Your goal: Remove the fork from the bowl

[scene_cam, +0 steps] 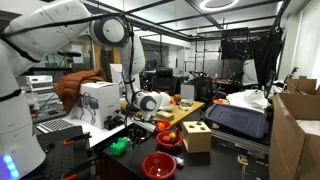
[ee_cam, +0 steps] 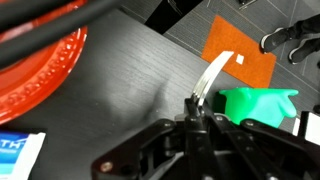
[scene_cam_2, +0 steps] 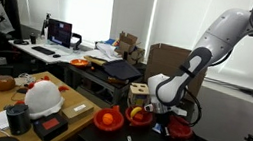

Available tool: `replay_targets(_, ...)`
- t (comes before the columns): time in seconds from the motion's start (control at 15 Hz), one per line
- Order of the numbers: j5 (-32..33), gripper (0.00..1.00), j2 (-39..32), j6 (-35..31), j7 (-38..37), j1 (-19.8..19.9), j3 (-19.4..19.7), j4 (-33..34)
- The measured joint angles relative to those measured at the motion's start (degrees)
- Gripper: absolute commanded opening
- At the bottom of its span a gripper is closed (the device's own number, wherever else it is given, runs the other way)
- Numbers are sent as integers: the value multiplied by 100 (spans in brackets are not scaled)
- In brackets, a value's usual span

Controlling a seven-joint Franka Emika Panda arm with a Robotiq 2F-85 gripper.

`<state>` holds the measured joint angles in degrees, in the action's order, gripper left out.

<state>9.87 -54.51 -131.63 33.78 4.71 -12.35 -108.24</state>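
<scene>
My gripper (ee_cam: 198,118) is shut on the tined end of a pale metal fork (ee_cam: 218,72). It holds the fork over the dark tabletop, outside any bowl. The fork's far end points toward an orange mat (ee_cam: 240,45). A red bowl's rim (ee_cam: 40,60) fills the upper left of the wrist view, apart from the fork; I cannot tell which bowl it is. In both exterior views the gripper (scene_cam: 155,115) (scene_cam_2: 157,110) hangs low beside the small red bowl (scene_cam: 168,141) (scene_cam_2: 109,120), which holds orange items. The fork is too small to make out there.
A wider, shallower red bowl (scene_cam: 158,165) (scene_cam_2: 180,129) sits nearby. A wooden block box (scene_cam: 197,135) (scene_cam_2: 139,90) stands beside the bowls. A green object (ee_cam: 255,105) lies just past the gripper. A blue-and-white tube (ee_cam: 15,155) is at the lower left of the wrist view.
</scene>
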Motion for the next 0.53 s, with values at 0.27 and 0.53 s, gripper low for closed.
replay_targets(0.27, -16, 2, 0, -29, 0, 0, -84, -11)
replay_targets(0.53, -21, 2, 0, -228, 0, 1, -137, -12)
